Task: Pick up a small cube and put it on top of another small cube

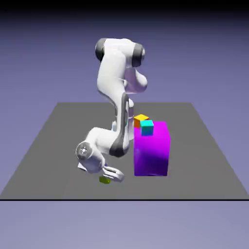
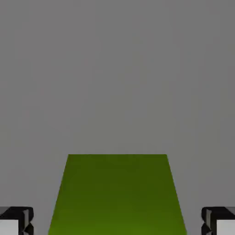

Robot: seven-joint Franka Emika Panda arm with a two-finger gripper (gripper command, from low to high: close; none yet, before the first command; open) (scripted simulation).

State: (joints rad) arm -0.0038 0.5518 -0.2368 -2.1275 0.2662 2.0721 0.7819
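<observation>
One small green cube (image 2: pixel 117 195) fills the lower middle of your hand view, sitting on the grey table (image 1: pixel 48 160) squarely between the two grey fingertips (image 2: pixel 16 221), which show at the bottom corners with bare table visible between each of them and the cube's sides. Your gripper (image 1: pixel 111 176) is spread wide and grasping nothing; neither pad touches the cube. In the exterior view the same cube lies near the table's front edge, half hidden just under the lowered hand, with the white Franka arm (image 1: pixel 116 82) folded down steeply over it. That posture reads as a pick in preparation: the fingers straddle the cube so that closing them would catch it on two opposite faces. Well apart, toward the exterior view's right, a cyan cube (image 1: pixel 147 128) sits on the top of a tall purple block (image 1: pixel 152 151), at its near left corner, and an orange cube (image 1: pixel 141 119) shows just behind the cyan one; whether the two touch you cannot tell from here. Either small cube looks a likely landing spot, so you would need to lift the green one clear above the block's height before carrying it across.
</observation>
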